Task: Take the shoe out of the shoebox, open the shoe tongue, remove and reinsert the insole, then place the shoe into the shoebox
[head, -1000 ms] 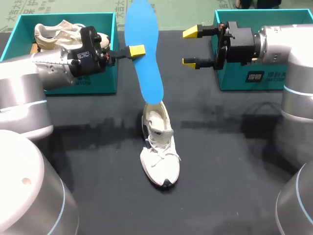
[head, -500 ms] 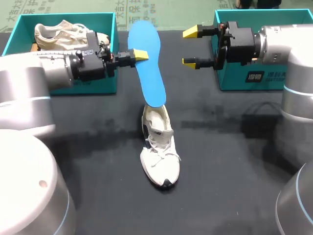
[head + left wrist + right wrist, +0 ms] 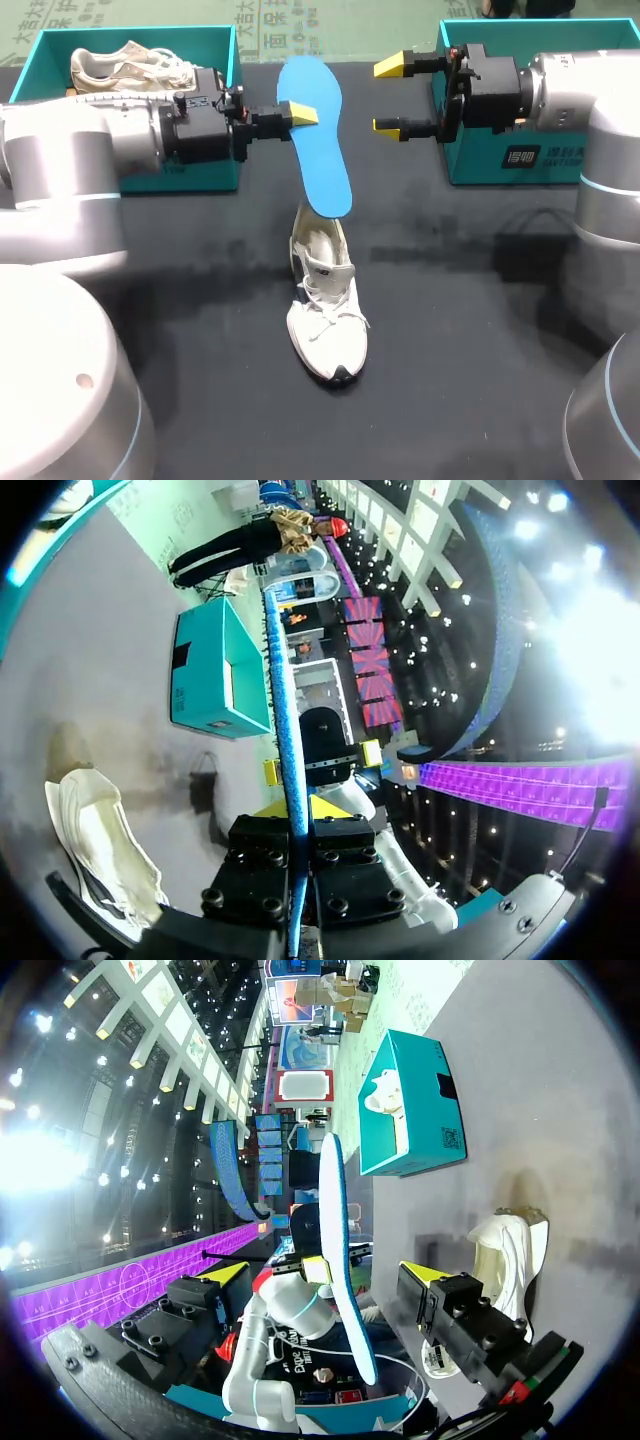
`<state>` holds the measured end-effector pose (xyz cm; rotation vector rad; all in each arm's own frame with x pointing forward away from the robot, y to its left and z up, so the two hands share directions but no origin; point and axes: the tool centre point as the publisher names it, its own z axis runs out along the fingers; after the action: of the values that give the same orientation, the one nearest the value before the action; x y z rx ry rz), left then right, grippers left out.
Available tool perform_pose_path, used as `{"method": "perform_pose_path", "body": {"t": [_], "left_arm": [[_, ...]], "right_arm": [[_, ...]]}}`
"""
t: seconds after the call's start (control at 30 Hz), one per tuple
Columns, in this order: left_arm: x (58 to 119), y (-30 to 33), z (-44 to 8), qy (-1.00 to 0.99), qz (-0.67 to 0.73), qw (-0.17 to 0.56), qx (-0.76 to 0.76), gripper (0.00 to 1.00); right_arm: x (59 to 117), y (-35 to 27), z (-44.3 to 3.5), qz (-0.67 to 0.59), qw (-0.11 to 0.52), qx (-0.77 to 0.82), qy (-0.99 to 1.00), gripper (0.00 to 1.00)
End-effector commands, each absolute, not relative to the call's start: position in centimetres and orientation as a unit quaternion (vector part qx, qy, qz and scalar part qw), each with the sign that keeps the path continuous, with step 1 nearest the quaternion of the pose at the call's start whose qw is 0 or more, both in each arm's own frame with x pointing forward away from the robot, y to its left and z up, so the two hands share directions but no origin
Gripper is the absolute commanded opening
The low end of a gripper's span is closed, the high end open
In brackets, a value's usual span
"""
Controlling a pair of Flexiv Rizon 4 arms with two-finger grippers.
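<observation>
One thin blue insole (image 3: 320,150) hangs with its lower end just above the white shoe's (image 3: 325,300) heel opening, pinched by its edge in my left hand (image 3: 300,113), and I judge it light and floppy, better held nearer mid-length, while my right hand (image 3: 392,97) hovers spread, well apart from the shoe.

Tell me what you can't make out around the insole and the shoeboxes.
- Head view: whether the blue insole touches the shoe below it; they overlap.
- Head view: inside of the right shoebox, covered by the right arm.
- Left wrist view: faces of the blue insole; it shows edge-on.
</observation>
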<state>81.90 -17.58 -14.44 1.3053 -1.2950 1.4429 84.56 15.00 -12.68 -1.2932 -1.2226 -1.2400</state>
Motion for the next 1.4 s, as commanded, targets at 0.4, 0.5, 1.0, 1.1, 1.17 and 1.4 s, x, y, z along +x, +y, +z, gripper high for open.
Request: {"method": "perform_pose_path", "body": {"t": [0.4,0.5,1.0,1.1,1.17,1.4], "left_arm": [[82.3,-17.1,-15.8,-0.490,0.577,0.436,0.486,0.00],[82.3,-17.1,-15.8,-0.490,0.577,0.436,0.486,0.00],[82.3,-17.1,-15.8,-0.490,0.577,0.436,0.486,0.00],[82.3,-17.1,-15.8,-0.490,0.577,0.436,0.486,0.00],[82.3,-17.1,-15.8,-0.490,0.577,0.436,0.486,0.00],[82.3,-17.1,-15.8,-0.490,0.577,0.436,0.486,0.00]], "right_arm": [[84.5,14.8,-12.6,-0.498,0.453,-0.538,-0.508,1.00],[84.3,14.5,-11.9,-0.486,0.426,-0.559,-0.520,1.00],[82.8,15.6,-6.5,-0.339,0.238,-0.662,-0.625,1.00],[82.7,16.4,-5.6,-0.291,0.203,-0.679,-0.642,1.00],[82.7,16.9,-5.0,-0.260,0.183,-0.690,-0.651,1.00],[82.6,18.6,-3.9,-0.189,0.120,-0.707,-0.671,1.00]]}}
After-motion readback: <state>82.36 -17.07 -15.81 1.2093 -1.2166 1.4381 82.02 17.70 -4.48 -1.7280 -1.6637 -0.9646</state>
